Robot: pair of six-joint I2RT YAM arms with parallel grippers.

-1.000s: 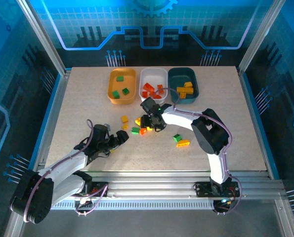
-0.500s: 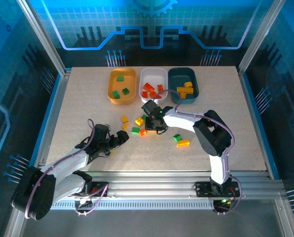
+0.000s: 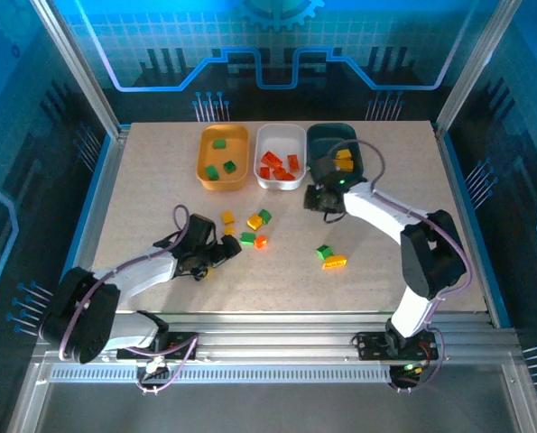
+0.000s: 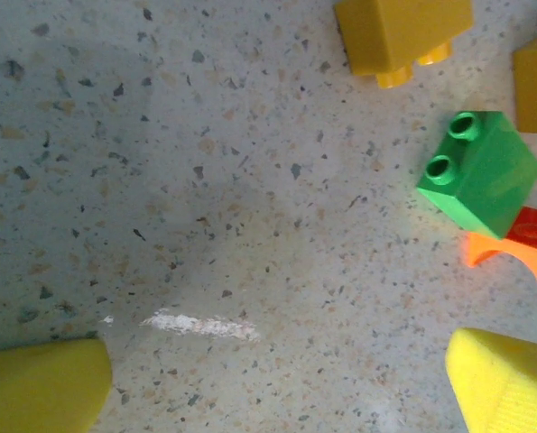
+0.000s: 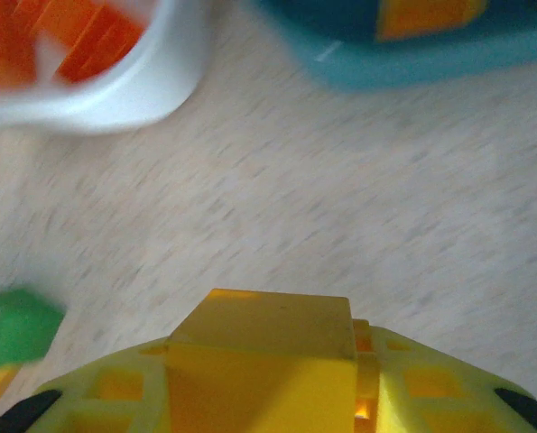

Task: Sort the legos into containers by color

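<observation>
Right wrist view: right gripper (image 5: 266,401) clenched on one yellow lego (image 5: 259,338), near dark teal tray (image 5: 403,65). Left wrist view: left gripper (image 4: 277,383) spread wide, beside green lego (image 4: 480,173).

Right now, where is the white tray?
Top view, far side of the table: the white tray sits between the orange-yellow tray, left, and the dark teal tray, right.

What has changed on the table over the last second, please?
The right gripper closed on a yellow brick at the loose pile and carried it toward the teal tray. The left gripper stayed open by the pile; the rest stayed put.
</observation>
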